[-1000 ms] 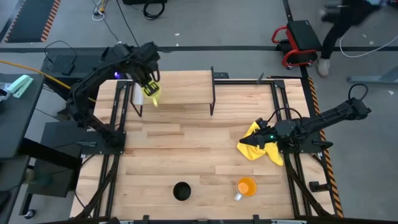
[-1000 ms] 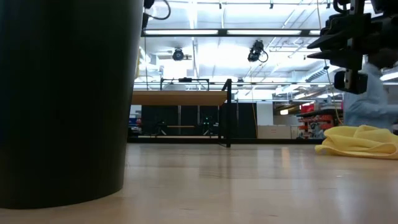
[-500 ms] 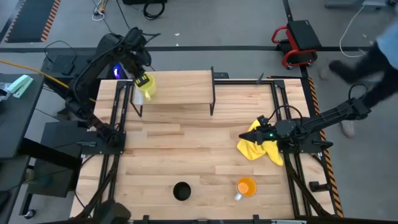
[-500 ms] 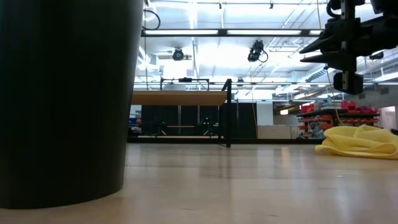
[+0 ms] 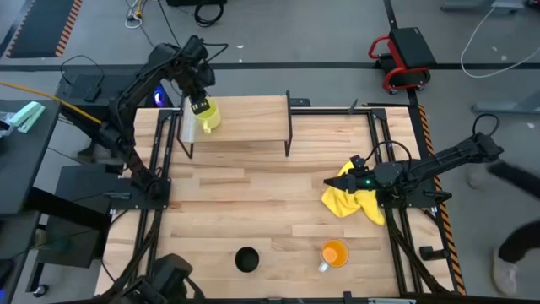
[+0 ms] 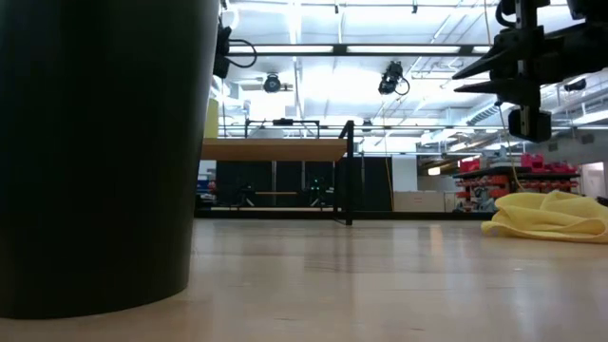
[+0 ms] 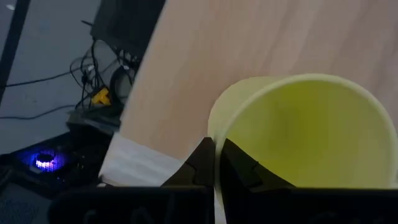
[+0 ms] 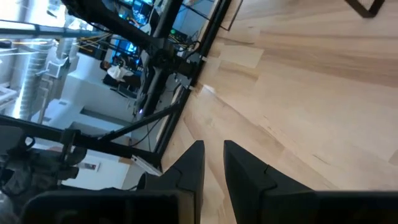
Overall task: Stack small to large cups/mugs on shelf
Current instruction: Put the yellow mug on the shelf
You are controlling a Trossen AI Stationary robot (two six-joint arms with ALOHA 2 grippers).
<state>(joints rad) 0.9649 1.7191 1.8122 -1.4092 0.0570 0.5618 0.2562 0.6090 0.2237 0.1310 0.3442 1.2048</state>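
Observation:
My left gripper (image 5: pixel 199 106) is shut on the yellow mug (image 5: pixel 208 116) at the left end of the shelf (image 5: pixel 253 118). In the low view the mug (image 6: pixel 211 119) shows at the shelf board's (image 6: pixel 275 149) top. I cannot tell whether it rests on the board. The black cup (image 5: pixel 246 259) stands near the table's near edge and fills the low view's left (image 6: pixel 104 152). The orange mug (image 5: pixel 335 253) stands to its right. My right gripper (image 5: pixel 354 181) hovers over the yellow cloth (image 5: pixel 354 201), its fingers a narrow gap apart and empty. My left gripper pinches the yellow mug's rim (image 7: pixel 214 134) between its two fingers, one finger (image 7: pixel 239 168) inside the mug and one (image 7: pixel 198 163) outside. The fingers come from above, on the mug's far-left side. The mug's mouth faces up, over the shelf's left end.
The shelf's black legs (image 5: pixel 288 135) stand on the far half of the table. A white strip (image 7: pixel 143 165) lies along the shelf's left edge. The yellow cloth (image 6: pixel 551 214) lies at the right side. Black frame rails (image 5: pixel 152 169) run along both table sides. A person (image 5: pixel 515 245) passes beyond the right edge.
My left gripper has shifted the yellow mug a little toward the far edge, over the shelf's left end. The mug has turned from tilted to mouth-up.

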